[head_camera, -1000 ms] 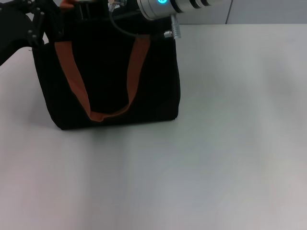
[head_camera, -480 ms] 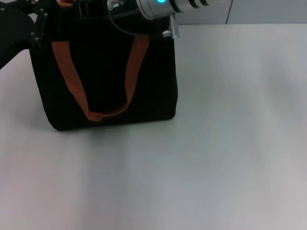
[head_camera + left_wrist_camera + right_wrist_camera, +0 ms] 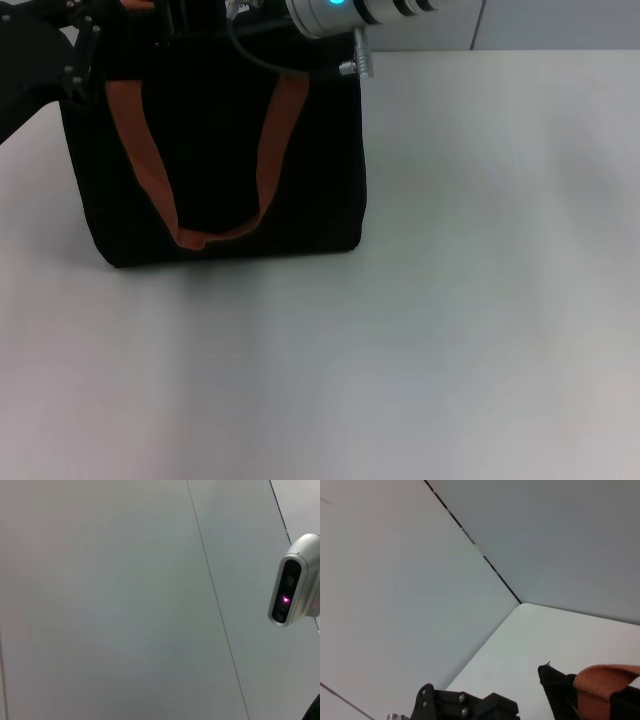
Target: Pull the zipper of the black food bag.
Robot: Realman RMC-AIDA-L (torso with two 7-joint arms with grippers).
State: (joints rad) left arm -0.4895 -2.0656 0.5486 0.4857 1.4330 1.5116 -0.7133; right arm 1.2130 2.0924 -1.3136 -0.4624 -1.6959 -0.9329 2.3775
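Observation:
The black food bag [image 3: 215, 150] stands upright at the far left of the white table, with two orange-brown straps [image 3: 140, 150] running down its face. Its top edge is cut off by the head view's upper border, so the zipper is out of view. My left gripper [image 3: 82, 45] is at the bag's top left corner. My right gripper [image 3: 195, 15] reaches over the bag's top from the right, behind its silver wrist [image 3: 335, 12] with a blue light. The right wrist view shows a bag corner [image 3: 555, 685], a strap loop [image 3: 600, 680] and the left gripper [image 3: 465, 705].
The white table [image 3: 480, 280] stretches wide to the right of the bag and in front of it. A grey wall stands behind the table. The left wrist view shows only the wall and a silver housing [image 3: 295, 580].
The bag has shifted a little to the left and its right side has drawn in. The left gripper has moved slightly left with it. The right wrist has hardly moved.

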